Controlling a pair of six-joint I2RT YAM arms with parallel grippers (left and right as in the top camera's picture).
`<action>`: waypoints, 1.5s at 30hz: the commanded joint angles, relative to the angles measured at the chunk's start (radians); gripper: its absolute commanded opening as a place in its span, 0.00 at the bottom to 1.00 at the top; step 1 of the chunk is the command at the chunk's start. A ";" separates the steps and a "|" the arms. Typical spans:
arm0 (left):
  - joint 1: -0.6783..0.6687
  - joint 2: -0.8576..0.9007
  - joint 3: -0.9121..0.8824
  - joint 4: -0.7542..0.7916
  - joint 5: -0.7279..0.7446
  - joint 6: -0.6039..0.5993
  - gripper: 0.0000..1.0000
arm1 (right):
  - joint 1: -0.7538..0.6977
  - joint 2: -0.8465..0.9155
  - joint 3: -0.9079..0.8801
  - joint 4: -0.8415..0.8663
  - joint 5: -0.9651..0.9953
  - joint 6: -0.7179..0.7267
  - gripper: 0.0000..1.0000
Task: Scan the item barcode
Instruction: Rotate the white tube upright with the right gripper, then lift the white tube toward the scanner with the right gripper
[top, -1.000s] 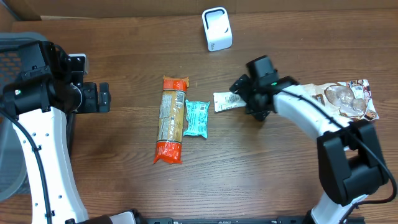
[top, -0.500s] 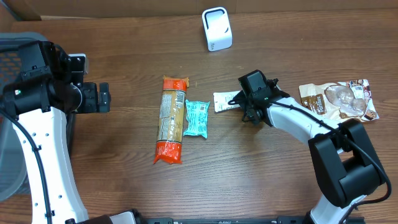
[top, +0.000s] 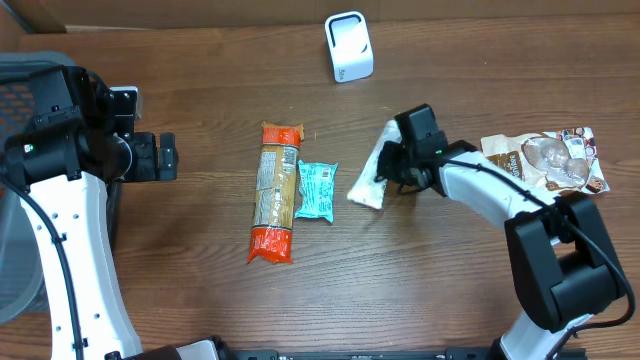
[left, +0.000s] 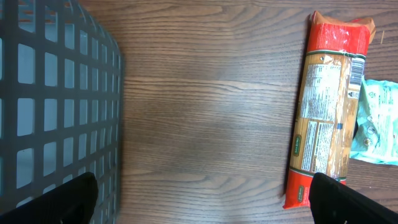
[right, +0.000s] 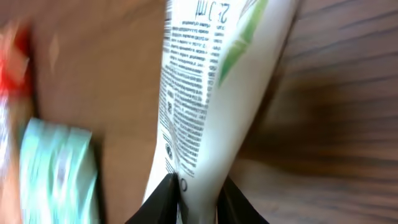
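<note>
**Scan task: right gripper on white tube, left gripper idle**

Overhead view. The white tube (top: 367, 186) is lying at an angle on the table (top: 200, 300), right of centre, with its upper end pointing toward the scanner (top: 348, 46) at the far edge. The right gripper (top: 385, 172) is sitting against the tube's right side, and its fingers are closing on it. Whether the tube is resting flat or tipped up cannot be told here. Just left of the tube, a teal packet (top: 317, 189) is lying beside a long orange packet (top: 275, 190); the two are touching. A snack bag (top: 545, 160) is lying near the right edge. The left gripper (top: 165, 157) is hovering well to the left with its jaws standing wide apart and holding nothing. A mesh basket (top: 15, 85) is showing at the left border.

Left wrist view. Both fingertips (left: 68, 199) are sitting at the lower corners, far apart, the left one over the mesh basket, the right one by the orange packet's lower end. The mesh basket (left: 56, 93) is filling the left side. The orange packet (left: 326, 118) is lying lengthwise at the right, with the teal packet (left: 376, 124) against it.

Right wrist view. The black fingers (right: 158, 202) are pinching the lower end of the white tube (right: 211, 93), one on each side, in contact. Fine print and a green leaf design are facing the camera; no barcode can be made out. The teal packet (right: 59, 168) is showing blurred at the lower left.
</note>
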 joint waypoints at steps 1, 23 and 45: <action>-0.002 -0.011 0.003 0.001 0.015 0.026 1.00 | -0.029 0.009 0.039 -0.069 -0.331 -0.422 0.21; -0.002 -0.011 0.003 0.001 0.015 0.026 1.00 | -0.064 0.187 0.020 -0.039 -0.500 -0.262 0.52; -0.002 -0.011 0.003 0.001 0.015 0.026 1.00 | -0.118 -0.005 0.370 -0.273 -0.780 -0.385 0.04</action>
